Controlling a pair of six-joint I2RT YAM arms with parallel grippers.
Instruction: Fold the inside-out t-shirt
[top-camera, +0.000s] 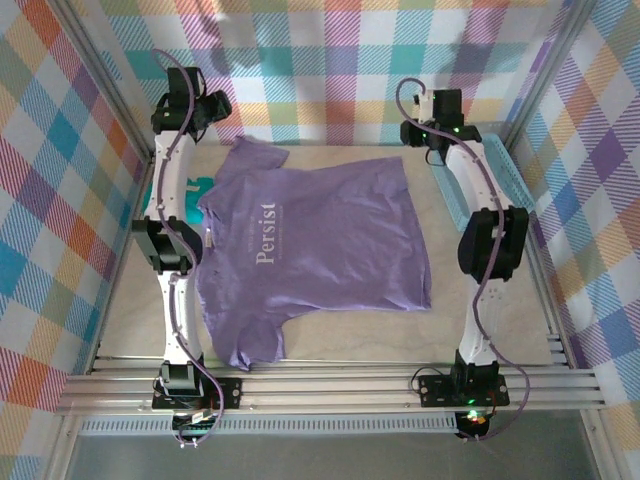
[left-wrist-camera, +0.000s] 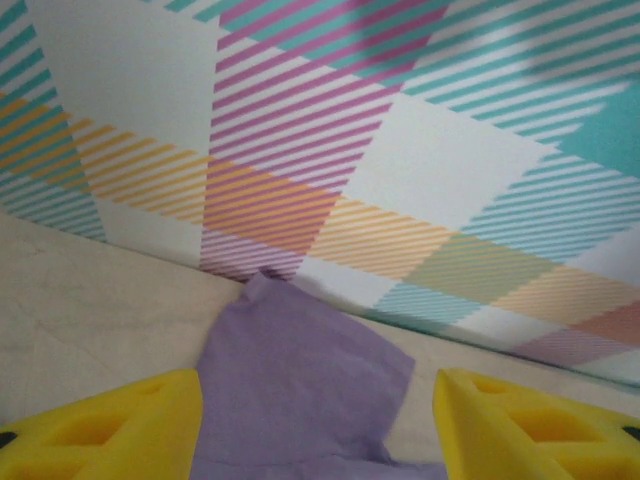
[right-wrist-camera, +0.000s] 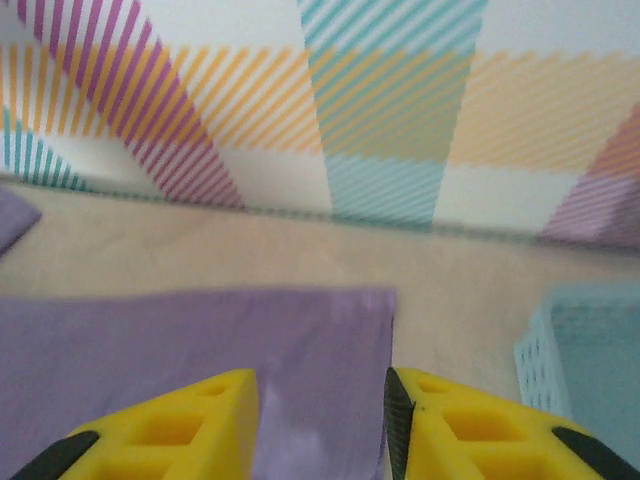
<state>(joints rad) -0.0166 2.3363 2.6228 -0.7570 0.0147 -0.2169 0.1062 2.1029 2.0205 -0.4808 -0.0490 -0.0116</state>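
The inside-out t-shirt (top-camera: 320, 240) is lavender-purple with white lettering and lies spread flat on the wooden table, collar toward the left arm. My left gripper (top-camera: 212, 108) is at the back left, high up near the far sleeve. In the left wrist view its yellow fingers (left-wrist-camera: 110, 425) stand wide apart, open, with the sleeve (left-wrist-camera: 300, 370) lying below and ahead of the left gripper (left-wrist-camera: 318, 430). My right gripper (top-camera: 428, 140) is at the back right by the hem corner. It is open, and the t-shirt's corner (right-wrist-camera: 180, 330) lies flat on the table well below the right gripper (right-wrist-camera: 320, 430).
A light blue mesh basket (top-camera: 515, 180) (right-wrist-camera: 590, 370) stands at the table's right edge. A teal garment (top-camera: 190, 190) shows under the left arm. Plaid walls close in the back and sides. A metal rail (top-camera: 330, 385) runs along the near edge.
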